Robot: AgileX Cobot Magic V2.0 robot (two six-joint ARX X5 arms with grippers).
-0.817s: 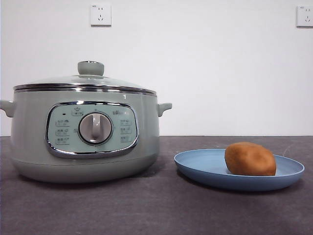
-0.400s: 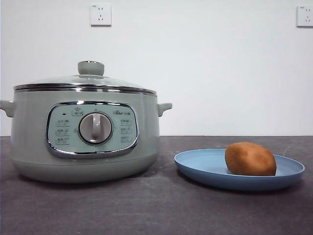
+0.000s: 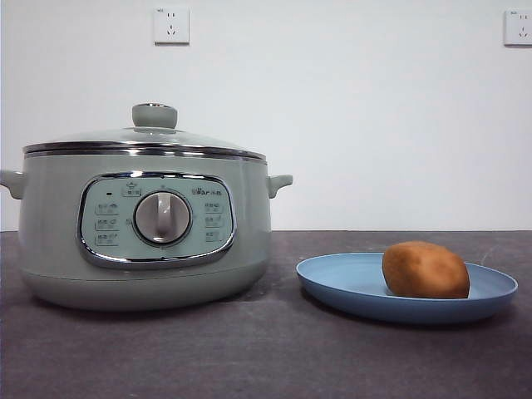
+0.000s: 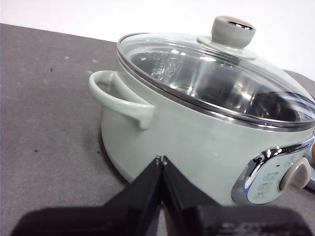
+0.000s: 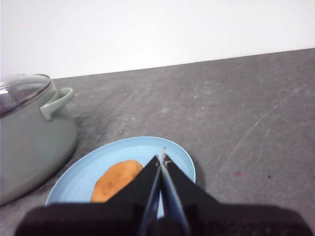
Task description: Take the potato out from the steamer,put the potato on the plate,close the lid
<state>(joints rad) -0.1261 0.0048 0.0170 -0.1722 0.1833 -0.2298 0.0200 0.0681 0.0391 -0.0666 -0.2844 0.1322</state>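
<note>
Nothing shifts between the earlier front views and this one: no object moves, tilts, opens or closes, and no arm enters or leaves. The only difference is a trace of flicker in the small printing on the control panel, too faint to read as change.

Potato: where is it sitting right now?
In the front view, the potato lies on the blue plate, toward its right half, with the lidded steamer apart to the left. Neither tool touches it.
</note>
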